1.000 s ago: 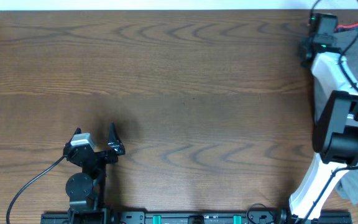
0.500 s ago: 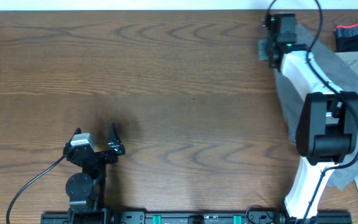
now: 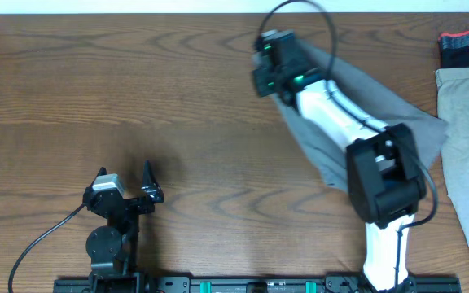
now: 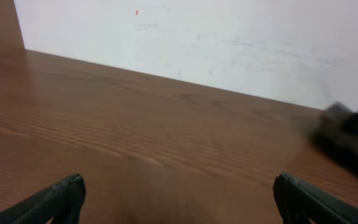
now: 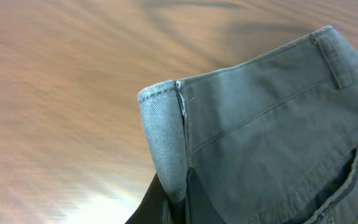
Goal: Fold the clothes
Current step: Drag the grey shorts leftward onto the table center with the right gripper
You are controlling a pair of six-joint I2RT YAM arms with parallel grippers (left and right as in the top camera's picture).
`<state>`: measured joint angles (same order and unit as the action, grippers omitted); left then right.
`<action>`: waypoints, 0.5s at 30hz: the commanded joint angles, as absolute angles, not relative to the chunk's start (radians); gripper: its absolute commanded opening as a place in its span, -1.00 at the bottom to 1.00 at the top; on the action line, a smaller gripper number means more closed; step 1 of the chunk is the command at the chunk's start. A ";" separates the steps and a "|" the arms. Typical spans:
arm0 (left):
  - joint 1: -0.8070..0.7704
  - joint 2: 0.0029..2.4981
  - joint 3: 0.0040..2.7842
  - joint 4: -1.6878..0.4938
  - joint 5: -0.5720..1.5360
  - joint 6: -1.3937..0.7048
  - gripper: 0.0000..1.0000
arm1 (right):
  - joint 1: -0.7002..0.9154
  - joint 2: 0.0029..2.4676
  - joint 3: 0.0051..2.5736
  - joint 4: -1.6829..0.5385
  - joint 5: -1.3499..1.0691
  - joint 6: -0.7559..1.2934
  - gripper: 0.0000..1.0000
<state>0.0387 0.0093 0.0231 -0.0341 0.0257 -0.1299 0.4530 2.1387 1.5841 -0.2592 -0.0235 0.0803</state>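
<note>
Grey-green shorts (image 3: 385, 106), stretched diagonally, waistband (image 5: 253, 84) upper-left

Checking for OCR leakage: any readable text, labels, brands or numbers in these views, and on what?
No readable text anywhere.
The grey-green cotton shorts show only seams, belt loop and pocket, no tag.
The red-and-black folded cloth at far right: no print visible.
The small red mark on the white wall: too small to read.

Bare table (image 3: 137, 89) left and centre, shorts (image 3: 385, 102) and right arm (image 3: 328, 102) across right side, grey cloth (image 3: 466, 138) beyond.
</note>
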 commanded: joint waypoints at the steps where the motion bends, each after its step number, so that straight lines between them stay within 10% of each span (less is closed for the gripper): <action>1: 0.043 0.004 0.004 -0.070 0.010 -0.124 0.96 | 0.539 2.181 1.600 -0.227 -0.118 0.147 -0.98; 15: 0.043 0.004 0.004 -0.071 0.010 -0.124 0.96 | 0.827 2.228 1.601 -0.190 -0.130 0.307 -0.97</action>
